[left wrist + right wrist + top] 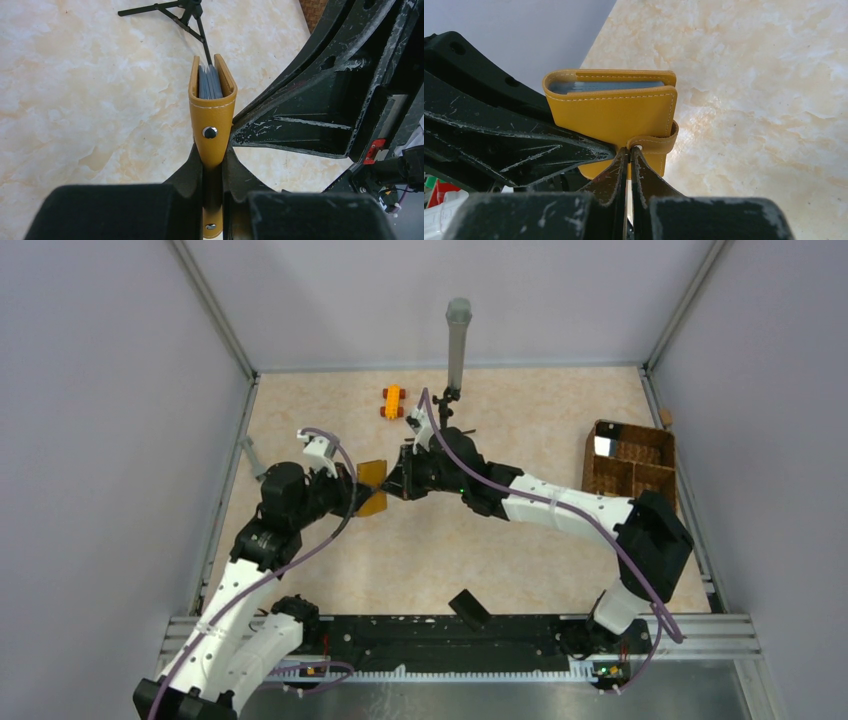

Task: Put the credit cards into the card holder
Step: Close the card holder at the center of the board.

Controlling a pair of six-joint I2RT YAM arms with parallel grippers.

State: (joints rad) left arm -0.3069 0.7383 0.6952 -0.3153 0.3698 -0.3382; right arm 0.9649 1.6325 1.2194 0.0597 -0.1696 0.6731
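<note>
wallet: I'm holding the wallet [212, 112] on edge between both grippers, left of centre over the table [500, 550]. It's not touching the surface.
cards: the cards [210, 82] are sitting inside the fold with grey-blue edges showing at the open end. I can't count them.
left gripper: the left gripper [212, 155] is pinching the wallet's near end across both faces, I'm guessing as a brace.
right gripper: the right gripper [630, 152] is coming in from the right, fingers pressed together and pinching the strap [656, 142] at the wallet's edge.
stage: I'm reading this as cards in, strap closing onto the snap [210, 132] left to do.
room: the grippers are working almost nose to nose with little slack. Table is opening up near and right. The toy car [392, 401] and stand [456, 345] are sitting far, the basket [587, 472] well apart on the right.
</note>
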